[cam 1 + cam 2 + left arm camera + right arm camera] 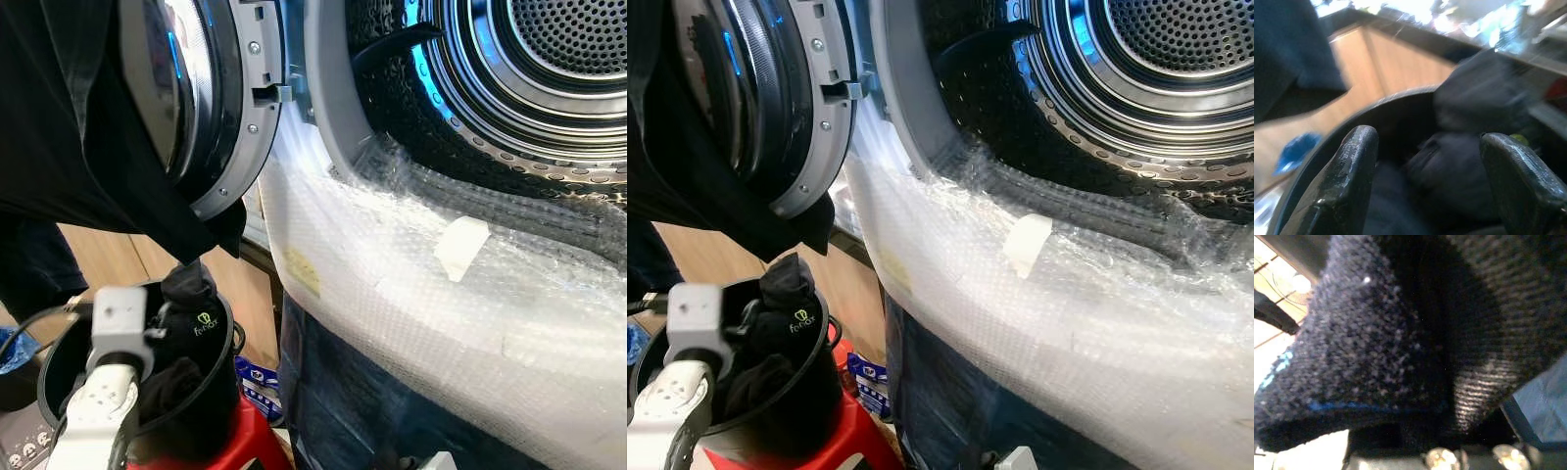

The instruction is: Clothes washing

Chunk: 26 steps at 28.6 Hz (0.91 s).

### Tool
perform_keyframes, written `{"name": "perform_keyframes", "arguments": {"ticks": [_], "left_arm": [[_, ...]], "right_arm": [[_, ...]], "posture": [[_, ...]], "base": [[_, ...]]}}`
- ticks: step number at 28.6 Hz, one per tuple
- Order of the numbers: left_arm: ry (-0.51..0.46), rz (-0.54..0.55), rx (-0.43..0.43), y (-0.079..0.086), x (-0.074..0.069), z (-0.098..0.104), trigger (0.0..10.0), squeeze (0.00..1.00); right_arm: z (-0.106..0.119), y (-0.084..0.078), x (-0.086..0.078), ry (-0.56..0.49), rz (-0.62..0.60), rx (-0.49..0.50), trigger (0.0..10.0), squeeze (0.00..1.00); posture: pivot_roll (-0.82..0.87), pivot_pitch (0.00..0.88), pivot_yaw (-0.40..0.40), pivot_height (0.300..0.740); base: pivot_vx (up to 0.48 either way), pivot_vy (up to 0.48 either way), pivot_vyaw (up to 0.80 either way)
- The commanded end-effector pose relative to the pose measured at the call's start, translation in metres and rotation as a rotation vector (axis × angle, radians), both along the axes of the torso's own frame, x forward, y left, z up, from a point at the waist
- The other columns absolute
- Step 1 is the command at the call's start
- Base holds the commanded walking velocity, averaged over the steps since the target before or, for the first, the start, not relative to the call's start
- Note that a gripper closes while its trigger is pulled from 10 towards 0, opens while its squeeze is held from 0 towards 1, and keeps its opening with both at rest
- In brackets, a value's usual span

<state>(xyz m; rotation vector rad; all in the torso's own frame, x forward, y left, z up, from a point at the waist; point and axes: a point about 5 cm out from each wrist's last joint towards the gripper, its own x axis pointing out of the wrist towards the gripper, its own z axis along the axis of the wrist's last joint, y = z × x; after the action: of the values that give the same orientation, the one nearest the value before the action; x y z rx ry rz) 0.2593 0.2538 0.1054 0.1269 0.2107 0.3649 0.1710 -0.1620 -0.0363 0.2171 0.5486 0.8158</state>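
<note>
Looking down, I see my left hand (1425, 161) wide open, holding nothing, over the bucket (59, 367) of dark clothes (191, 313) at 7 o'clock; the right wrist view adds dark knit cloth (1400, 333) close up, so I cannot tell that hand's state.

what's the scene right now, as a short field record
washer: door swung open, drum with no clothes visible inside
washer front: wrapped in bubble wrap
bucket: black, on a red stool, holding dark clothes
dark garment: hanging across the open door
left claw: open, above the bucket's clothes
right claw: knit dark fabric close against its camera, fingers hidden
</note>
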Motion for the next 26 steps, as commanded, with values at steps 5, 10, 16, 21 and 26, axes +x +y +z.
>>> {"name": "perform_keyframes", "arguments": {"ticks": [5, 10, 16, 21, 26], "left_arm": [[-0.032, -0.019, 0.083, 0.01, 0.008, 0.006, 10.0, 0.0], [-0.079, -0.027, 0.106, 0.007, 0.018, 0.011, 10.0, 0.0], [-0.101, -0.054, 0.089, -0.002, 0.021, 0.006, 10.0, 0.0], [-0.086, -0.042, 0.086, -0.002, 0.018, -0.002, 10.0, 0.0], [-0.079, -0.027, 0.065, -0.005, 0.018, -0.008, 10.0, 0.0]], "right_arm": [[0.037, 0.006, 0.021, -0.166, 0.086, 0.034, 0.0, 0.0], [0.063, 0.007, 0.034, -0.263, 0.138, 0.036, 0.0, 0.0], [0.12, 0.018, 0.04, -0.372, 0.265, 0.166, 0.0, 0.0], [0.177, 0.015, 0.043, -0.52, 0.311, 0.291, 0.0, 0.0], [0.245, 0.016, 0.043, -0.692, 0.392, 0.498, 0.0, 0.0]], "posture": [[0.17, 0.019, 0.021, 0.74], [0.16, 0.015, 0.017, 0.74], [0.15, 0.014, 0.008, 0.74], [0.15, 0.016, 0.0, 0.74], [0.14, 0.01, -0.004, 0.74]], "base": [[0.0, 0.0, 0.0], [0.0, 0.0, 0.0], [0.0, 0.0, 0.0], [0.0, 0.0, 0.0], [0.0, 0.0, 0.0]]}}
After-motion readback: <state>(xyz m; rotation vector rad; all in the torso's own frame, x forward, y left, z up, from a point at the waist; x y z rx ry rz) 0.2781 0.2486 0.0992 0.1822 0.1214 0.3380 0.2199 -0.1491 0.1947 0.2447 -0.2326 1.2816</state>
